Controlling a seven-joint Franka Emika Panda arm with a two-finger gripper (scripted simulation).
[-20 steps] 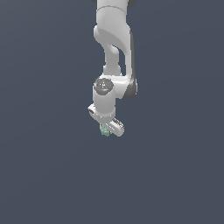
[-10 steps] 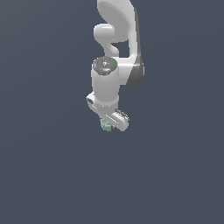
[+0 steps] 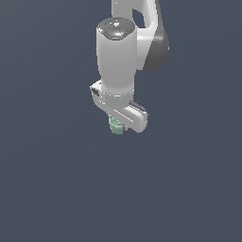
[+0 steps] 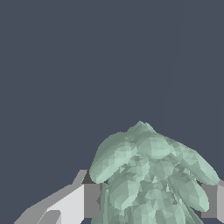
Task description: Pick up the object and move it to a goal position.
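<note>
A tiny, pale mint-green, lumpy and knobbly clump (image 3: 116, 126) sits pinched between the fingers (image 4: 92, 200) of the white robot gripper (image 3: 122, 124), one grey pad pressed to each flank of it in the wrist view, its faceted lobes bulging out past the fingertips. The fingers are closed on the clump and nothing else touches it; in the exterior view it peeks out just under the gripper's pale body, towards the exterior view's left of the nearer finger. Above, the glossy white arm (image 3: 118, 56) with its dark grey joint stands almost straight over the grasp. All around is a flat, slate-blue surface (image 3: 47, 189), presumably the tabletop, with no shadow or edge to show how high the clump hangs over it, and no marker for a goal can be made out in either view. The step in hand appears to be the carry: the pick looks done and the transfer to the goal position remains. The next move calls for a steady grip while the arm travels, since the clump's uneven, bumpy skin gives the pads only small patches of contact and a jolt could let it twist or slip.
</note>
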